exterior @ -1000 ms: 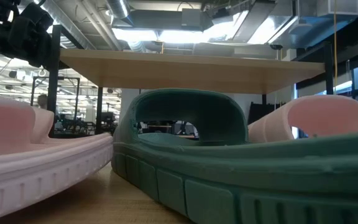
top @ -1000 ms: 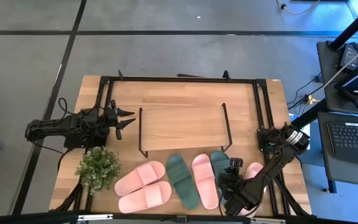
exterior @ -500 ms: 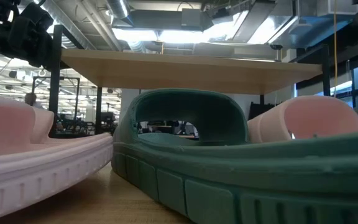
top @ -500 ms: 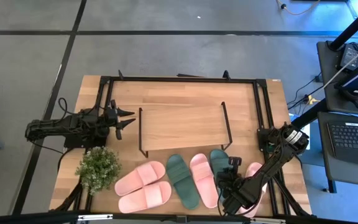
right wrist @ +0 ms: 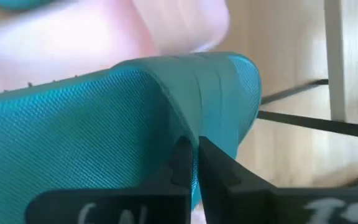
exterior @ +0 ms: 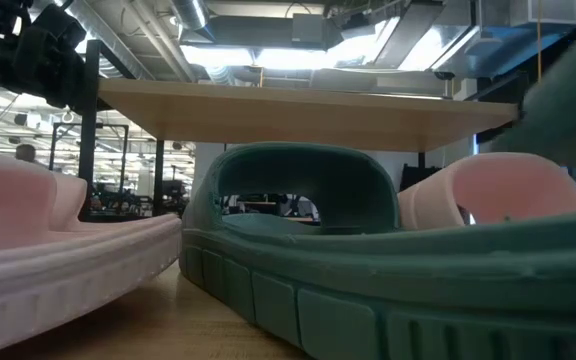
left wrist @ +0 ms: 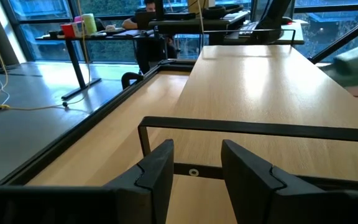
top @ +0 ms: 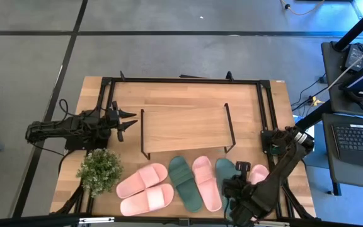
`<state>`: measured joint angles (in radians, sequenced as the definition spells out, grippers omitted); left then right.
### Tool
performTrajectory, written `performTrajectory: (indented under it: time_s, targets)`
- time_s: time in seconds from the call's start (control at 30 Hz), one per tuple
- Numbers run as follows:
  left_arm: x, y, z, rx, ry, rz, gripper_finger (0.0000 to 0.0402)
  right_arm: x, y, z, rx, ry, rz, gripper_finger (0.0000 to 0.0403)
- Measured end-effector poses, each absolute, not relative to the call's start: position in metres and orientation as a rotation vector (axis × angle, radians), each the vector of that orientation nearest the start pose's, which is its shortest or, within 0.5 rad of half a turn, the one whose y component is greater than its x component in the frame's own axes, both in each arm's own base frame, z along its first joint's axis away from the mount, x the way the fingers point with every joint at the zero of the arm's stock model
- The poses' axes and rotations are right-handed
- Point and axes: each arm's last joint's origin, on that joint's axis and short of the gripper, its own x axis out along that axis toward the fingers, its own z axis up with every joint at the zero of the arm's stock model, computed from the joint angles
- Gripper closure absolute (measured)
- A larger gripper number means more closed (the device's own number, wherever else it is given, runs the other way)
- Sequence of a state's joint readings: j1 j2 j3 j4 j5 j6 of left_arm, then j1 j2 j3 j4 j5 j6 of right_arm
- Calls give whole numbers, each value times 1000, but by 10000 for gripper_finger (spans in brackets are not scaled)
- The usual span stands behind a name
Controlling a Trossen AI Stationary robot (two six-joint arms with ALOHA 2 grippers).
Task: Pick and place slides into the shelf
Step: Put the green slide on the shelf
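Six slides lie in a row near the table's near edge: two pink ones [top: 145, 188] at the left, a dark green one [top: 184, 183], a pink one [top: 207, 183], a second dark green slide [top: 225, 171] and a pink one [top: 258, 173]. My right gripper [top: 234, 185] is shut on that second green slide [right wrist: 104, 118]. The shelf [top: 184, 129] stands behind the row, and its plank top [exterior: 308, 105] spans the low view. My left gripper [top: 130, 123] waits open at the shelf's left end, with the shelf's wire frame [left wrist: 260, 127] just ahead of it. My right gripper pinches the green slide between its two fingers [right wrist: 180, 163] by the edge [right wrist: 194, 127] of its strap. The fingers come from the table's near side, slanting down. The slide is raised off the table; its far end [exterior: 568, 100] shows high in the low view.
A small potted plant [top: 99, 170] stands at the table's near left. A black frame [top: 184, 81] runs around the table's far and side edges. The nearest green slide [exterior: 368, 270] and a pink one [exterior: 68, 250] fill the low view.
My right gripper has moved toward the table's near edge and risen, having taken hold. The green slide has come with it, sliding nearer and lifting off the table; it now shows high at the right of the low view.
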<state>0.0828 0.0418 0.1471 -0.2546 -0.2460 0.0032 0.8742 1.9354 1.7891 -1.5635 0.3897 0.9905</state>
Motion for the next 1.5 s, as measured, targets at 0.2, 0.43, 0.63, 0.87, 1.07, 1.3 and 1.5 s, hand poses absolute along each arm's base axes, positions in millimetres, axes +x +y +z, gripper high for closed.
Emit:
performTrajectory:
  time_s: [0.2, 0.43, 0.63, 0.87, 1.07, 1.3, 1.5]
  targets:
    - [87, 14, 186, 15, 150, 328, 274, 236, 274, 345, -186, 1143, -128, 392]
    - [87, 14, 186, 15, 150, 328, 274, 250, 251, 405, -452, 763, -206, 392]
    - [87, 14, 186, 10, 149, 329, 274, 287, 198, 426, -431, 714, -399, 392]
    - [87, 14, 186, -11, 146, 330, 274, 330, 125, 418, -367, 853, -538, 392]
    - [87, 14, 185, -12, 148, 330, 274, 350, 82, 389, -362, 984, -660, 392]
    - [87, 14, 182, -10, 187, 331, 274, 361, 64, 332, -424, 1149, -718, 392]
    - [86, 14, 179, -9, 216, 331, 274, 358, 54, 295, -424, 1258, -763, 392]
